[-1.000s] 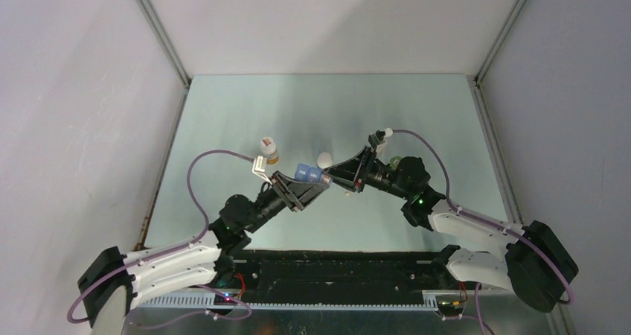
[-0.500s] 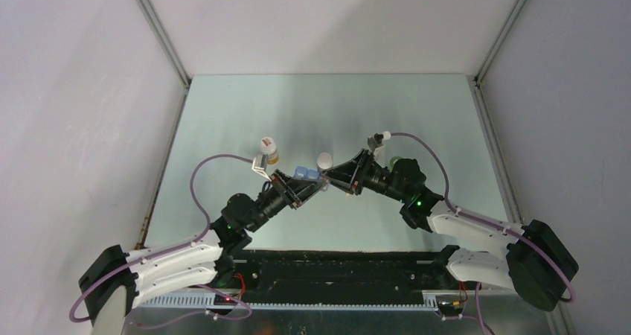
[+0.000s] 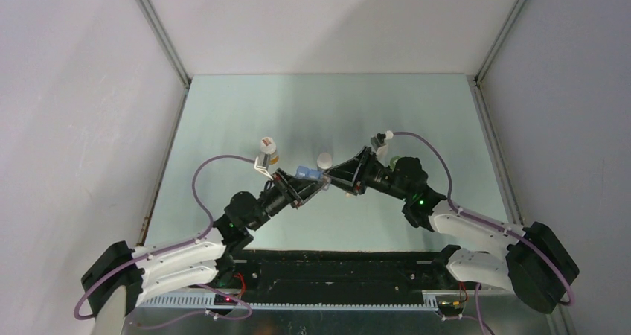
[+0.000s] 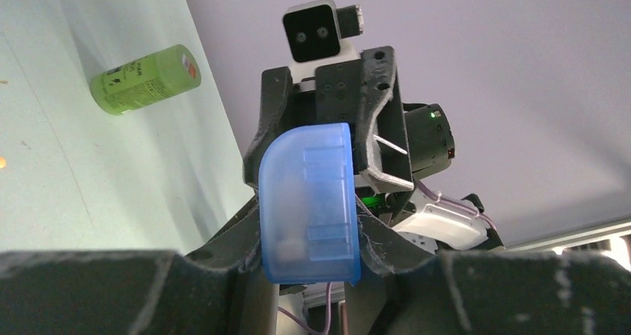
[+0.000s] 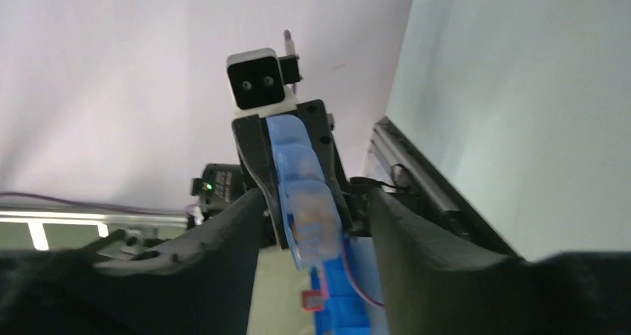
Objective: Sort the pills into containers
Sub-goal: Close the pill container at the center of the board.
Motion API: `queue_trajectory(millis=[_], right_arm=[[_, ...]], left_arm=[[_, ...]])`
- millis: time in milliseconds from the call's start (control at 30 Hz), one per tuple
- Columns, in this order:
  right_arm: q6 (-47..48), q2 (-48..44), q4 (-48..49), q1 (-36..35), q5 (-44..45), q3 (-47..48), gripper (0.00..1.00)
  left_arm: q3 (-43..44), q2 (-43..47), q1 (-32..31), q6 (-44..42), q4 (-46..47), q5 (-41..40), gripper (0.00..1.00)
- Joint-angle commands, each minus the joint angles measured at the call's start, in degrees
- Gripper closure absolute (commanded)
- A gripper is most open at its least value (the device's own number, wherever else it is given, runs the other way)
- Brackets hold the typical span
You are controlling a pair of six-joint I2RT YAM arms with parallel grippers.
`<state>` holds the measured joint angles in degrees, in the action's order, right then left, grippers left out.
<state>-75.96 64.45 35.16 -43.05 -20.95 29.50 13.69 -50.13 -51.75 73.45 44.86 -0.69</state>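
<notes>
Closer together than a second ago, the two arms now meet over the middle of the bench [image 3: 298, 104], and less of the blue pill box [image 4: 306, 193] shows from overhead, where it has slipped deeper between them. Seen from above, the left gripper [image 3: 303, 182] and right gripper [image 3: 331, 177] are almost nose to nose, with a white-capped bottle [image 3: 268, 149] beside the left arm and a second white cap [image 3: 324, 159] just behind the meeting point; whether anything is held cannot be told from there. Both wrist cameras settle it. From the left wrist, the box stands on end off the bench, its lower end pinched between the left gripper's dark fingers, broad face to the lens. From the right wrist, the same box appears edge-on, clasped by the left gripper beyond it, while the right gripper's own fingers [image 5: 405, 234] stand spread on either side with a gap showing on the right. The left wrist camera most clearly shows a green bottle [image 4: 145, 80] standing upright on the bench and, at the frame's left edge, a tiny orange pill [image 4: 3, 161] on the surface. Ribs mark the box's compartments [image 4: 321, 201]; a pale lump shows through the wall of the lowest one, too blurred to name.
</notes>
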Motion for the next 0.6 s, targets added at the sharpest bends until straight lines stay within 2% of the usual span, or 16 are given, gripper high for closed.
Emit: queue_trajectory(millis=[0, 67, 133, 233, 367, 567], right_arm=[[3.1, -3.4, -0.4, 4.2, -6.1, -1.6, 0.3], [4.1, -4.7, 0.1, 6.9, -10.1, -1.9, 0.24], [4.8, -5.1, 0.8, 9.2, -14.4, -1.9, 0.21], [6.9, -4.3, 0.6, 11.9, -20.2, -1.2, 0.21], [13.2, -3.4, -4.7, 12.2, -27.3, 2.0, 0.21], [19.7, -4.9, -11.4, 11.6, -28.7, 4.9, 0.22]], left_arm=[[-1.1, 0.9, 1.6, -1.2, 2.8, 1.6, 1.0], [-1.2, 1.5, 2.1, -1.7, 2.1, 2.6, 1.0], [-0.9, 2.1, 2.6, -2.4, 1.1, 3.7, 1.0], [0.1, 3.0, 3.2, -4.1, -0.9, 6.5, 1.0], [2.2, 3.4, 4.0, -6.7, -3.9, 11.2, 1.0], [5.3, 3.2, 5.1, -9.9, -7.3, 18.5, 1.0]])
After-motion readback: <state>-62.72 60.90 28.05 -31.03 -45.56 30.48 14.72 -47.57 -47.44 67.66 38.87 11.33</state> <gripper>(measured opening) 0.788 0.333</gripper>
